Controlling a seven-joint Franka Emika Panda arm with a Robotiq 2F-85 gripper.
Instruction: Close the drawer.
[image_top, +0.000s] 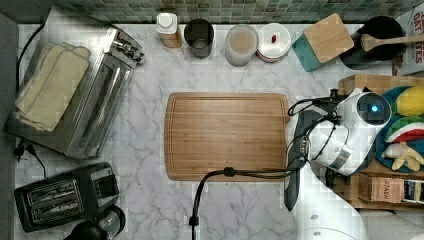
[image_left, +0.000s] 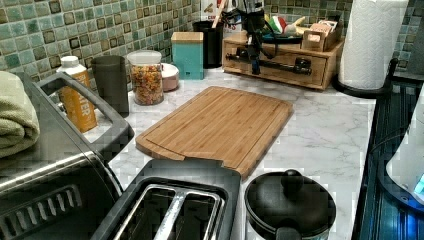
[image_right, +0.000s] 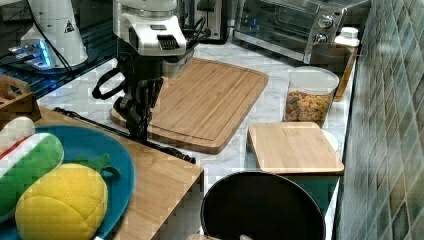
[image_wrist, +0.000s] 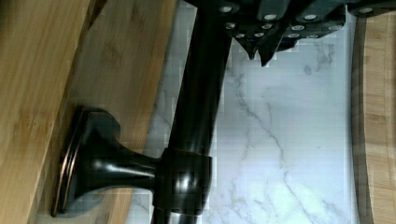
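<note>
The fingers (image_wrist: 268, 44) of the gripper (image_wrist: 261, 55) sit together, tip against tip, with nothing between them. In the wrist view they hang just beside the black bar handle (image_wrist: 201, 93), over the marble counter (image_wrist: 280, 140). The handle belongs to the drawer (image_left: 285, 76), your one drawer here. It sits in the front of the wooden stand (image_left: 332, 59), at the far end of the counter in the left view. You cannot tell from these pictures whether any gap is left behind its front. The drawer's front faces the single cutting board (image_top: 225, 135). The handle's long axis runs along that front: side to side in the left view, up and down past the board's right edge in the top view. You can count one bar carried on two posts, and the wrist view shows one post (image_wrist: 107, 158) flaring into the wood. For readable writing, look at the box (image_top: 387, 189) on the stand in the top view, marked "STASH". A blue plate (image_right: 107, 150) of soft toy food rests on the stand's top.
</note>
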